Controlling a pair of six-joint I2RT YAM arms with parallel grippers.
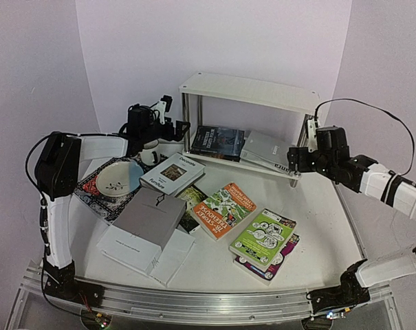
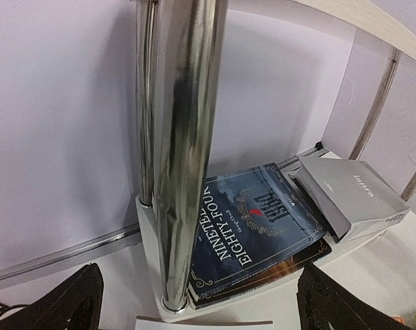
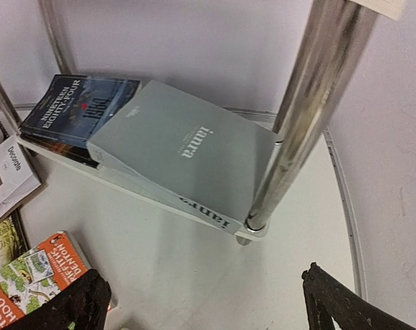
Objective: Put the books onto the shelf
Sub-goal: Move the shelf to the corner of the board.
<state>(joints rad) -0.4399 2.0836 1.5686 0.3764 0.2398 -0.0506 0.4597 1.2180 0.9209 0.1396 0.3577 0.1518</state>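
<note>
- The white counter point(image 1: 318, 220) is seen carrying the shelf at its far side, with loose books spread across its middle
- The shelf point(image 1: 252, 91) is stood upright near the back wall, and several books are laid flat on its lower board
- A big white book point(image 1: 170, 261) is laid flat at the near left of the counter, and a grey book point(image 1: 149, 218) is stacked on top of it
- On the lower board a dark blue book point(image 2: 256, 227) is placed toward the left; a pale grey book point(image 3: 187, 151) is placed toward the right, its left edge resting over the blue one's corner
- A white-covered book point(image 1: 172, 172) is laid on the counter just in front of the shelf's left legs
- An orange book point(image 1: 225, 210) is laid at mid-counter, with a dark green book point(image 1: 189, 205) just beside it, partly covered by its neighbours
- A lime green book point(image 1: 263, 237) is stacked on a magenta book point(image 1: 282, 258) at the near right
- A patterned placemat point(image 1: 91, 196) is spread at the left, and a pale bowl point(image 1: 120, 177) is set on it
- The left gripper point(image 2: 204, 313) is held by the shelf's left front leg, released, with nothing between its widely spread fingers
- The right gripper point(image 3: 208, 306) is held near the right front leg, likewise released and grasping nothing
</note>
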